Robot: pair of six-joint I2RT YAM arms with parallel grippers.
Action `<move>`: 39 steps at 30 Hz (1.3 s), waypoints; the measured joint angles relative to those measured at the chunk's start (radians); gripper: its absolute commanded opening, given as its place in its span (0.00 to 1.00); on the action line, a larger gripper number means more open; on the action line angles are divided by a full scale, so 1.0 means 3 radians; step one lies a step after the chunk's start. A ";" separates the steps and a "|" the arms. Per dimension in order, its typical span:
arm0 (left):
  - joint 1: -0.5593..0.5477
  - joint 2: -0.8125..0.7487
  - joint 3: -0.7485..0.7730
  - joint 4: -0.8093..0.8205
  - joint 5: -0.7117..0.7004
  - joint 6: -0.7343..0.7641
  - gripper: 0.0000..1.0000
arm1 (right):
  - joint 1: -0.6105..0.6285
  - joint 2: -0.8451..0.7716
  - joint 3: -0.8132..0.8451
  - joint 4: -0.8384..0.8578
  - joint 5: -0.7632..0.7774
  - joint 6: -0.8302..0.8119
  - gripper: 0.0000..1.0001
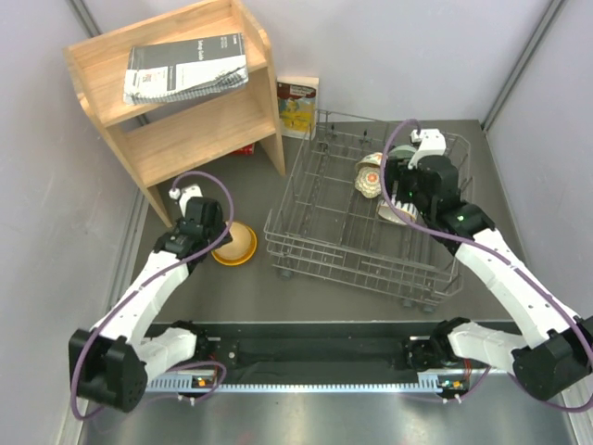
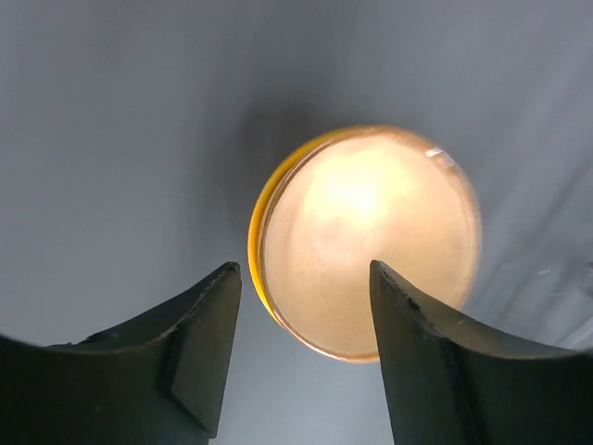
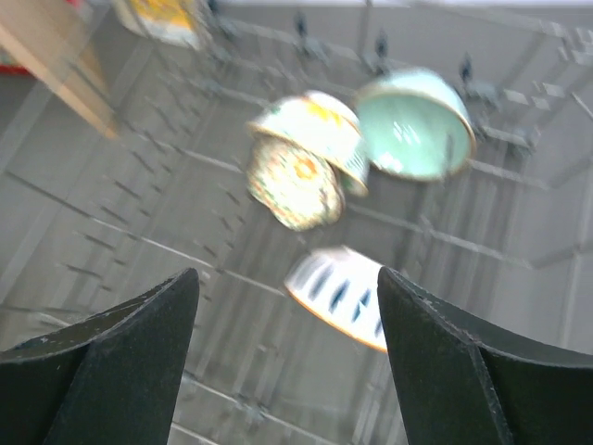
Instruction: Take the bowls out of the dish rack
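Note:
The grey wire dish rack (image 1: 320, 236) stands right of centre. In the right wrist view it (image 3: 139, 213) holds a scalloped floral bowl (image 3: 301, 158), a pale teal bowl (image 3: 414, 125) and a white bowl with dark stripes (image 3: 343, 297), all resting on edge. My right gripper (image 3: 287, 278) is open and empty above the striped bowl; in the top view it (image 1: 400, 193) hovers over the rack's right side. On the table left of the rack the tan-peach bowl (image 2: 371, 241) sits nested in the orange-yellow bowl (image 2: 257, 232). My left gripper (image 2: 306, 278) is open just above them, holding nothing.
A wooden shelf (image 1: 185, 102) with a spiral notebook (image 1: 185, 67) stands at the back left. A small printed box (image 1: 297, 107) leans against the back wall beside it. Walls close in on the left and the right.

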 measured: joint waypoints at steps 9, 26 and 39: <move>0.0006 -0.0306 0.0242 0.0038 -0.0187 0.0037 0.61 | 0.0324 0.0267 -0.0262 -0.0374 0.0638 -0.0057 0.85; 0.0008 -0.0373 0.0149 0.0032 -0.0156 0.0051 0.58 | 0.0323 0.0896 -0.0257 -0.0448 0.1469 -0.0309 0.86; 0.0009 -0.0371 0.0145 0.0034 0.0004 0.0050 0.57 | 0.0272 0.1387 -0.0118 -0.0264 0.1432 -0.0589 0.84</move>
